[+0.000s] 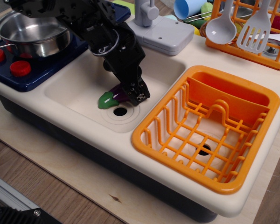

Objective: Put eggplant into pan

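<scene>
The purple eggplant (117, 95) lies in the cream sink (74, 84), just above the drain, with its green cap (105, 100) pointing left. My black gripper (130, 95) is down on the eggplant. Its fingers (140, 94) straddle the purple body and hide most of it, and they look closed on it. The eggplant still rests on the sink floor. The steel pan (18, 41) stands on the blue stove at the far left, behind my arm, partly hidden and empty as far as I can see.
An orange dish rack (210, 126) fills the right basin. A grey faucet block (163, 32) stands behind the sink. Red stove knobs (20, 68) sit in front of the pan. A spoon and a spatula (252, 28) hang in an orange rack at the back right.
</scene>
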You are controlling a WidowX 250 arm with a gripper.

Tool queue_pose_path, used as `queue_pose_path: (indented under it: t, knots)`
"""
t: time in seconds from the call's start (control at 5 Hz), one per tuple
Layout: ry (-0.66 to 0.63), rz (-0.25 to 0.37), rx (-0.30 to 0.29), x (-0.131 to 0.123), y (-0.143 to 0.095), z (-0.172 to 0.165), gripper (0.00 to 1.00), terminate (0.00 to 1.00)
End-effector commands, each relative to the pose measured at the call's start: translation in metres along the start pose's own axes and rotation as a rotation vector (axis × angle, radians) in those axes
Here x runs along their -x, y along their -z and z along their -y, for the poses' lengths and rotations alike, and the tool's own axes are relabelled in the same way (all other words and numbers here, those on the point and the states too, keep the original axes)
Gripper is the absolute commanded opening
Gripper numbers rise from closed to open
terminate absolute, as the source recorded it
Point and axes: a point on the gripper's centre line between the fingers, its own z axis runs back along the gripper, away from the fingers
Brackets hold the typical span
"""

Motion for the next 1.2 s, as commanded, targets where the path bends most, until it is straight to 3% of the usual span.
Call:
queue_pose_path:
  t: [0.0,0.4,0.8,1.0]
  knots:
    - [-0.011,-0.056,-0.004,-0.005,-0.014,0.007,0.0,0.0]
    - [-0.061,-0.151,-0.051,-0.024,-0.071,0.009,0.0,0.0]
    - [-0.148,-0.208,-0.213,-0.021,-0.125,0.013,0.0,0.0]
    - [-0.183,-0.214,-0.256,-0.003,-0.142,0.006,0.0,0.0]
